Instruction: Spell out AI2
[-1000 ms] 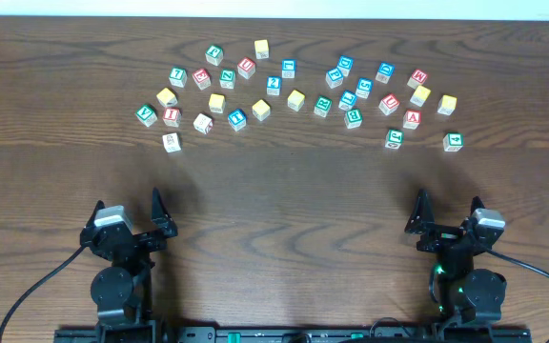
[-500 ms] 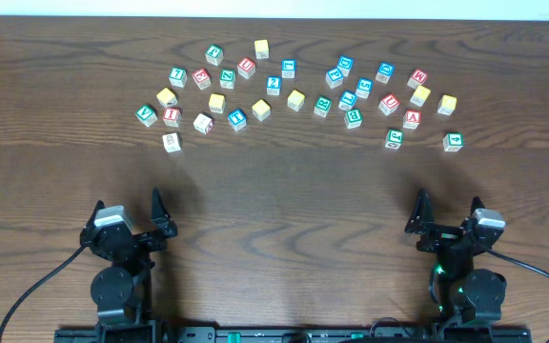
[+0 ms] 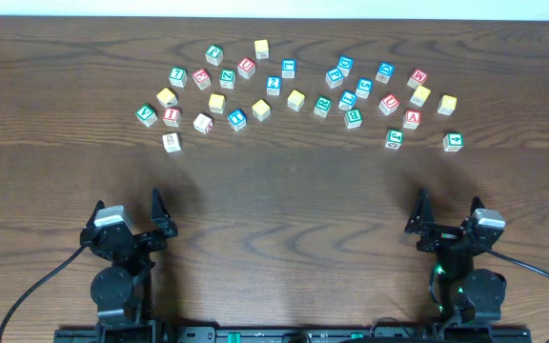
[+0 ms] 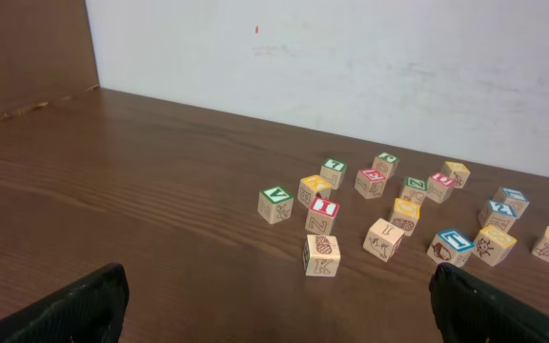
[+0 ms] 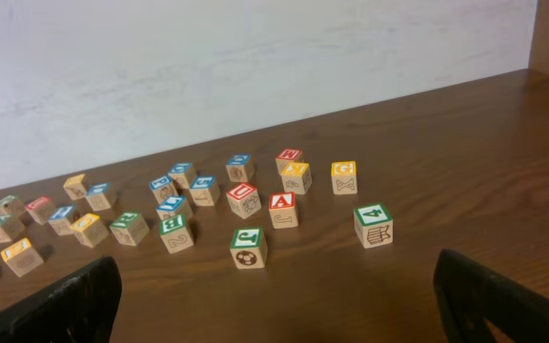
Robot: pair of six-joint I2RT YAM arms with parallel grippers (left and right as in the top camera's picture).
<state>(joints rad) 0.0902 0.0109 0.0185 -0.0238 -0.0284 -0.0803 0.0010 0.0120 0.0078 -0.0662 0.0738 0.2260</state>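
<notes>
Three cubes wanted: the A cube [image 3: 411, 119], the I cube [image 3: 172, 116] and the 2 cube [image 3: 274, 85]; all lay loose among the other blocks [image 3: 295, 99] on the far part of the tabletop [image 3: 274, 191]
A cube position: towards the right end of the scatter; well apart from the other two; red letter faced up
I cube position: left end; just beside a green-framed cube [image 3: 146, 115]
2 cube position: about the middle of the scatter; between the other two
Left gripper [image 3: 128, 208]: jaws stood wide with nothing between them; parked at the near edge, well apart from every cube
Right gripper [image 3: 448, 208]: likewise spread and empty; at the near edge
Change: none found against the earlier overhead views; arms and cubes stood as they had been
Bearing on task: judged not begun; no two letters stood in line; the I cube lay on the left arm's side and the A cube on the right arm's; a first reach was still owed
</notes>
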